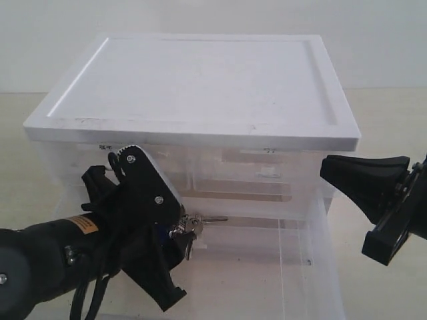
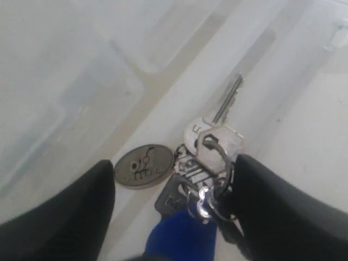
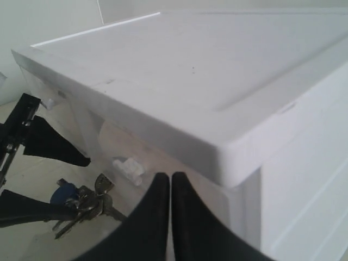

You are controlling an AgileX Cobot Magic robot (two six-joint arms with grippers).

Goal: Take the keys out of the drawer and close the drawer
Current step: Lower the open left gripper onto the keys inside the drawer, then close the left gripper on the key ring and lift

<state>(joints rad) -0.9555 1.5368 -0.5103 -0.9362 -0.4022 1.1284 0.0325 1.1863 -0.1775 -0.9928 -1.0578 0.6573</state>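
Note:
The keys (image 2: 209, 149) lie on the floor of the pulled-out clear drawer (image 1: 313, 267); the oval grey tag (image 2: 144, 165) lies flat and the blue fob (image 2: 182, 239) sits nearest the wrist. My left gripper (image 2: 175, 166) stands open with a finger on each side of the bunch, and the ring touches one finger (image 2: 283, 212). From outside, the keys (image 1: 190, 229) show between the black fingers of the left gripper (image 1: 179, 247). My right gripper (image 3: 170, 179) is shut and empty, hovering beside the cabinet's right front corner (image 1: 330, 172). It also sees the keys (image 3: 81, 198).
The white cabinet (image 1: 200, 87) with its flat raised-rim top stands behind the open drawer. A small white fitting (image 3: 128, 166) sits inside the clear housing. The drawer's right wall (image 1: 327, 233) runs just below my right gripper.

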